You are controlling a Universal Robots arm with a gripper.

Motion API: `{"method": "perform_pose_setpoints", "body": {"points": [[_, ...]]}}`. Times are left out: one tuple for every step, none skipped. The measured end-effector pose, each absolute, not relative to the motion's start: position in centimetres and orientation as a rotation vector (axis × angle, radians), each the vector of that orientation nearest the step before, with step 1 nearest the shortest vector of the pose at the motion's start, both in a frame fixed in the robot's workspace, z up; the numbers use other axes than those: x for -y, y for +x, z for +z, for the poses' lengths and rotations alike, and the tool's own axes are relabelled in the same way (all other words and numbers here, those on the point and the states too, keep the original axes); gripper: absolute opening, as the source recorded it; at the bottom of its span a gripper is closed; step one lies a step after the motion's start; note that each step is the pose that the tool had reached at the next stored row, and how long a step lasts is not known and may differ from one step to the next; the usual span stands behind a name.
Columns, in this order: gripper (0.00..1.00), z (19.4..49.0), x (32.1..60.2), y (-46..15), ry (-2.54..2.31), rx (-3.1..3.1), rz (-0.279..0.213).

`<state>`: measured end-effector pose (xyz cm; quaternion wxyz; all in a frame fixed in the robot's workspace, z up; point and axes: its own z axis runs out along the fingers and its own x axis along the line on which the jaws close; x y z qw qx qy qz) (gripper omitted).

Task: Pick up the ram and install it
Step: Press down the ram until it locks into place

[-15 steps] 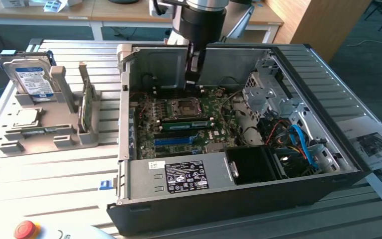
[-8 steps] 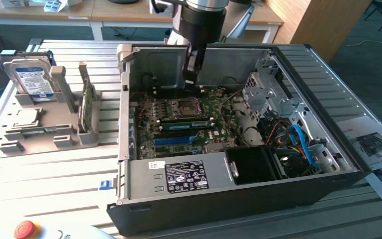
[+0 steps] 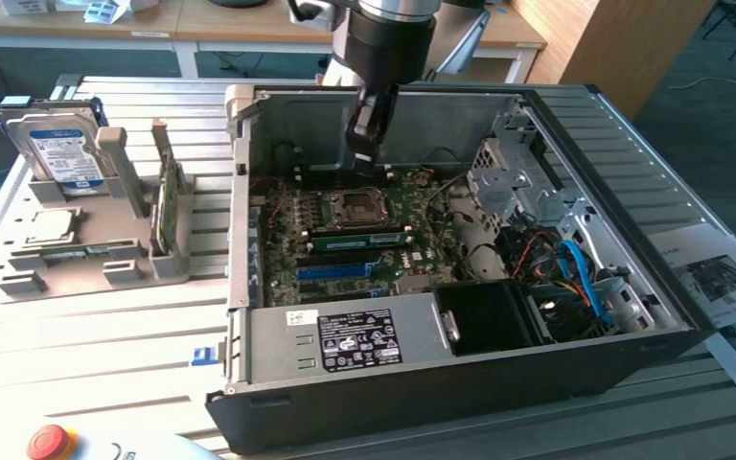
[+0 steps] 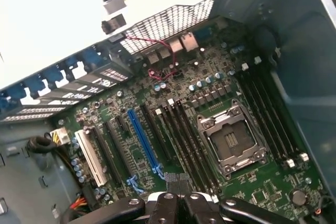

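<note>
The slatted desk (image 3: 112, 326) carries an open computer case (image 3: 471, 383) lying on its side, its motherboard (image 3: 429, 213) (image 4: 157, 93) facing up. The case walls ring the board. A power supply (image 3: 342, 340) closes off the near edge, and a metal drive cage (image 3: 521, 187) with loose cables crowds the exterior view's right. Above the board the space is open.

The tool (image 3: 363, 165) (image 4: 178, 190) hangs inside the case near its far wall, over the board and just behind the processor socket (image 3: 349, 206) (image 4: 228, 140), clear of the walls. Its fingers are pressed together.

The ram (image 3: 360, 238) lies low on the board, apparently seated in a slot between the socket and the blue slot (image 3: 336, 271) (image 4: 142, 140). Its long axis runs across the exterior view from left to right, parallel to the blue slot, and one green face with dark chips is turned toward the power supply. The tool stands apart from it, on the far side of the socket.
</note>
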<state>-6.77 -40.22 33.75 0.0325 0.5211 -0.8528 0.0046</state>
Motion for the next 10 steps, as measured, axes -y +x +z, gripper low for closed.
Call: {"method": "perform_pose_setpoints", "body": {"points": [[0.1, 33.75, 40.22, -6.77, 1.588, 2.635, 0.014], [0.1, 33.75, 40.22, -6.77, 1.571, 2.645, 0.013], [0.1, 33.75, 40.22, -6.77, 1.555, 2.655, 0.012], [0.1, 33.75, 40.22, -6.77, 1.538, 2.665, 0.012], [0.1, 33.75, 40.22, -6.77, 1.521, 2.674, 0.011], [0.1, 33.75, 40.22, -6.77, 1.503, 2.684, 0.01], [0.1, 33.75, 40.22, -6.77, 1.486, 2.694, 0.01], [0.1, 33.75, 40.22, -6.77, 1.468, 2.704, 0.009], [0.1, 33.75, 40.22, -6.77, 1.45, 2.713, 0.008], [0.1, 33.75, 40.22, -6.77, 1.433, 2.722, 0.008]]}}
